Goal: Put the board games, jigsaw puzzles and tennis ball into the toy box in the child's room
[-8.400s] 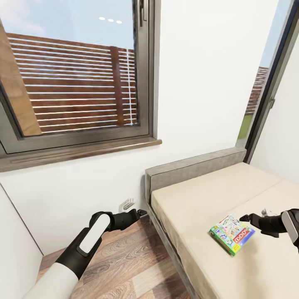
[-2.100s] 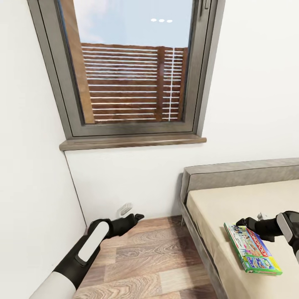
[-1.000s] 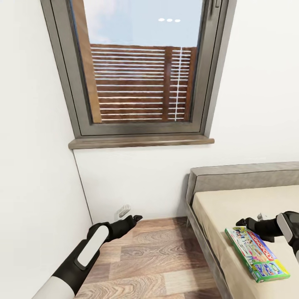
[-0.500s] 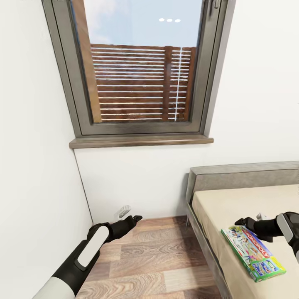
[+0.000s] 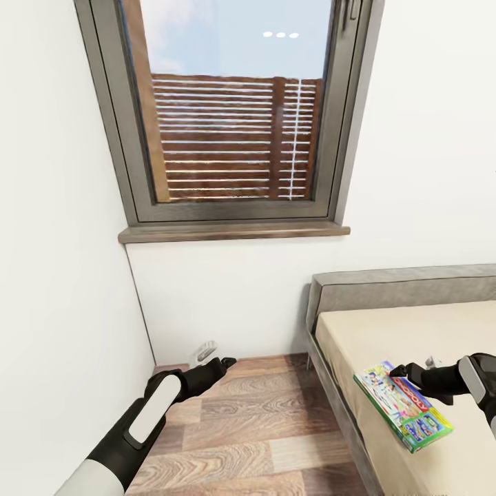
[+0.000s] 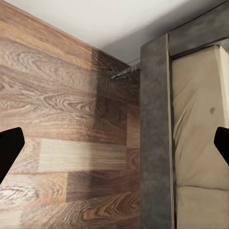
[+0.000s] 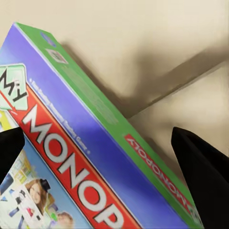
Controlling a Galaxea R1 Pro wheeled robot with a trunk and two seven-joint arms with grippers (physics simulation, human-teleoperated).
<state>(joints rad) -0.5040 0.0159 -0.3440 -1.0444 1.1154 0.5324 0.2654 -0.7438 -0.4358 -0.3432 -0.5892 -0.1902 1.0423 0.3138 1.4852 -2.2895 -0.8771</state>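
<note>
The right gripper's fingers point(image 7: 195, 176) are spread open astride the stiff, light MONOPOLY box point(image 5: 403, 405) lying on the bed point(image 5: 358, 337), best pinched across one thin edge.

bed point(image 5: 386, 331): cut off by head view's right and bottom edges | game box point(image 7: 71, 157): runs past right wrist view's edges | right gripper point(image 5: 406, 374): fingertip contact with box unclear

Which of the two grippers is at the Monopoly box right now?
The right gripper, its open fingers straddling the Monopoly box on the bed. The left gripper hangs open over the wooden floor.
</note>
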